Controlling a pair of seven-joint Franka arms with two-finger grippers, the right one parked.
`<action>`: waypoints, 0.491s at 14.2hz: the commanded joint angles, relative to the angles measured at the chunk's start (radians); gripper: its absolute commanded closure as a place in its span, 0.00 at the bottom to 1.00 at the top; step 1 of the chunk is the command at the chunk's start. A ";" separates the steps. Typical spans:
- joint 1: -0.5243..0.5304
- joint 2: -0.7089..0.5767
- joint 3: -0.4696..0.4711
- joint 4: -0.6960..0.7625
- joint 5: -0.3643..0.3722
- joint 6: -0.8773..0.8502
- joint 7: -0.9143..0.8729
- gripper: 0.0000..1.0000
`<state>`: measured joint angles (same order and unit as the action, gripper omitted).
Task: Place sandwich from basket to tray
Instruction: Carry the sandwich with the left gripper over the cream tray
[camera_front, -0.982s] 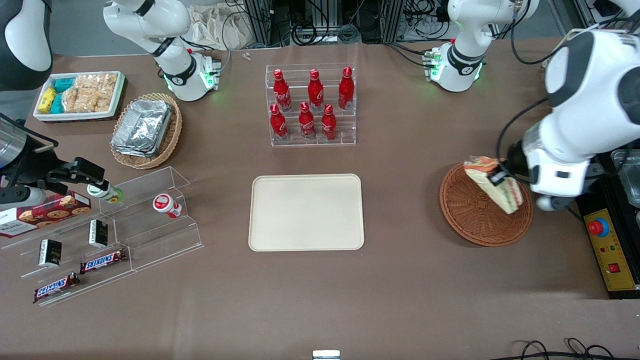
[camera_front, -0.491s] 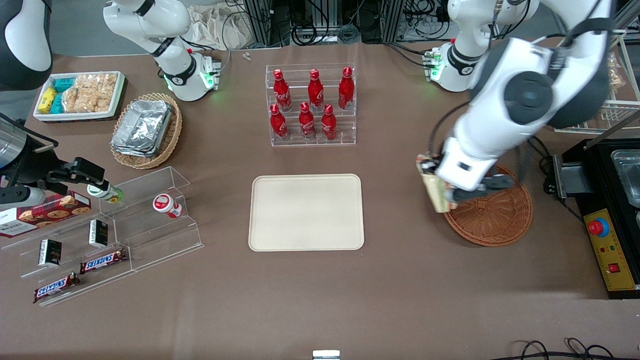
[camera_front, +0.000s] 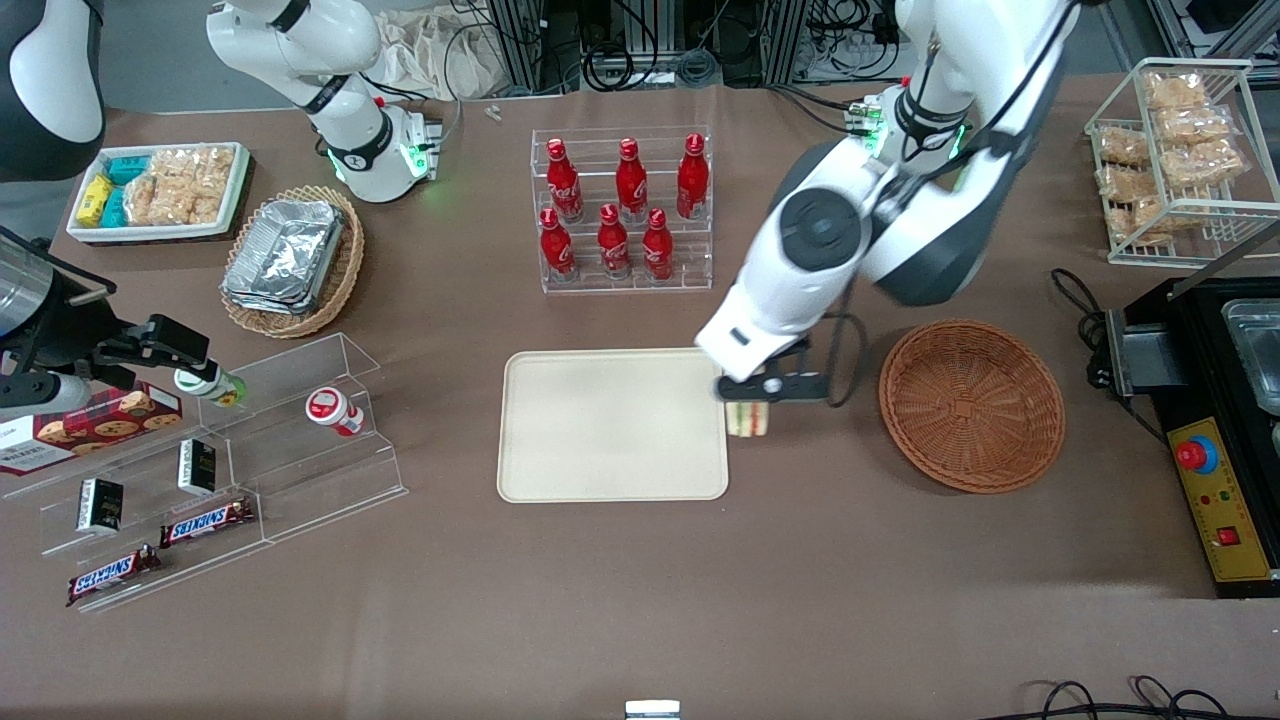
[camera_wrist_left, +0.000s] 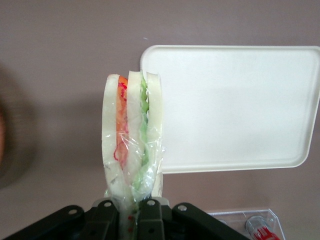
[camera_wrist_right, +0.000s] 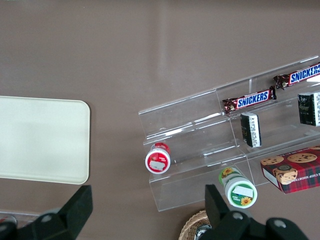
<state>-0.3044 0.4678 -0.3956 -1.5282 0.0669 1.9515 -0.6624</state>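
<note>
Left arm's gripper (camera_front: 752, 388) sits just right of frame centre in the front view, over the bare table beside the tray's edge on the basket side. Fingers clamped on the sandwich (camera_front: 749, 419), which hangs below them, clear of the table surface as far as can be judged. In the left wrist view the gripper (camera_wrist_left: 133, 212) pinches the sandwich (camera_wrist_left: 132, 145) at its wrapped narrow end; wedge stands edge-on, white bread slices with an orange-red layer and a green layer between, clear wrap crinkled around the held end.

Tray (camera_front: 612, 425) at frame centre in the front view, cream, flat, nothing on it. Same tray (camera_wrist_left: 235, 107) in the wrist view: the sandwich overlaps its rounded corner.

Basket (camera_front: 971, 405) right of centre, reddish-brown wicker, holds nothing, well apart from the gripper.

Other items: clear rack of red cola bottles (camera_front: 620, 205) above the tray in the frame; foil containers in a tan wicker basket (camera_front: 290, 258) upper left; Snickers bars (camera_front: 205, 520) on the acrylic stand lower left; wire rack of snack packets (camera_front: 1175, 160) upper right.
</note>
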 joint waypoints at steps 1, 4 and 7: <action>-0.039 0.122 0.006 0.036 0.030 0.091 -0.003 0.98; -0.061 0.202 0.008 0.034 0.051 0.181 -0.026 0.98; -0.061 0.251 0.009 0.033 0.105 0.228 -0.071 0.98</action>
<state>-0.3517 0.6943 -0.3945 -1.5259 0.1303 2.1669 -0.6933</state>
